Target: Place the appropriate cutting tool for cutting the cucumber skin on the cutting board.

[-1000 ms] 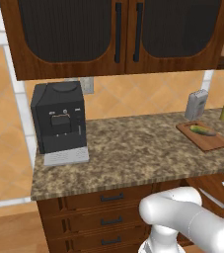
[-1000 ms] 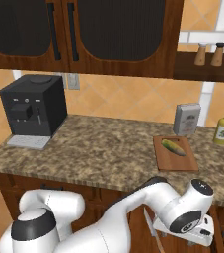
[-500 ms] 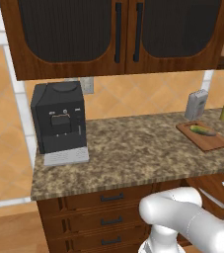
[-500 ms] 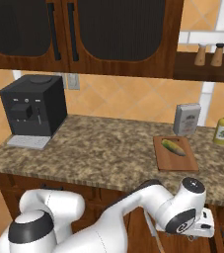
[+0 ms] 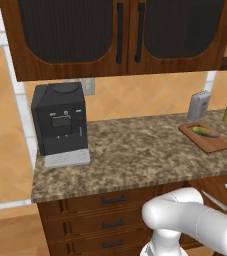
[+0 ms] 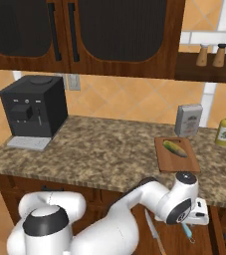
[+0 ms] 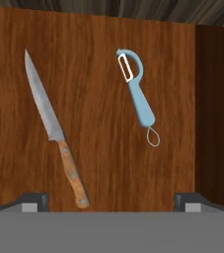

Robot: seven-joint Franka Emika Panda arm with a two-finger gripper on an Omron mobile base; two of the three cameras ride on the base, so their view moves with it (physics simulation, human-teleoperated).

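While the gripper (image 7: 111, 205) hangs wide open and empty over the wooden drawer floor (image 7: 98, 123), the teal-blue-handled peeler (image 7: 137, 94) lies apart from a brown-handled steel knife (image 7: 53, 127).

Soft, even light is falling across the kitchen in both base views, with no single source standing out. The upper cabinets (image 5: 120, 35) are casting no dim band onto the wall tiles beneath them, and the coffee machine (image 5: 60, 122) is staying nearly black with little surface detail. The table (image 6: 109, 154) is showing a grainy speckle without glare. In the hand view the wooden drawer floor (image 7: 98, 148) is glowing warm and evenly lit; the knife blade (image 7: 42, 101) is catching a pale sheen. Edges everywhere are looking slightly soft and pixelated.
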